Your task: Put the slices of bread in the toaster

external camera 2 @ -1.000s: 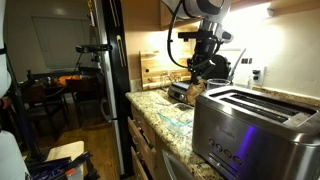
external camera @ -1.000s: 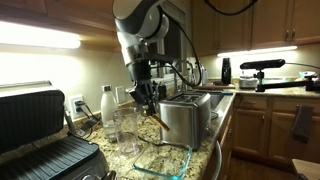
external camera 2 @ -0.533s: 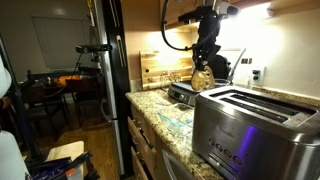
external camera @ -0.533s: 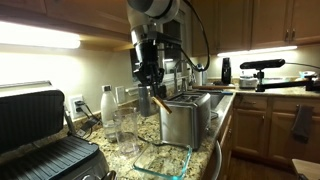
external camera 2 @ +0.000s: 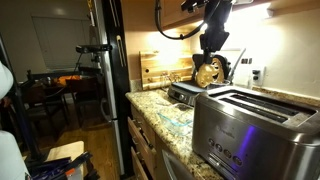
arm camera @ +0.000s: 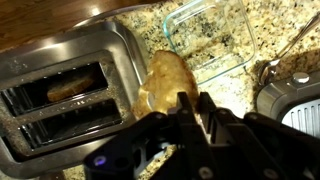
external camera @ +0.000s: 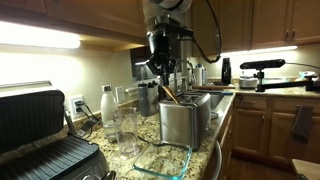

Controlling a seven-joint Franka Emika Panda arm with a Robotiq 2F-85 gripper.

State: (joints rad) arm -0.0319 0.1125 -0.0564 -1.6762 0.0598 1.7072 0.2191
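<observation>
Gripper [arm camera: 186, 104] higher, bread slice [arm camera: 160, 80] in grip

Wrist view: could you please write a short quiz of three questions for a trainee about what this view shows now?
1. True or false: the tool is shut on a golden-brown oval bread slice.
2. In the wrist view, the upper slot of the boxy brushed-steel toaster holds: A) nothing, B) a bread slice, C) a fork.
3. Name the clear container on the granite counter beside the toaster.
Key: 1 true; 2 B, the second browned slice; 3 the rectangular glass dish.
</observation>
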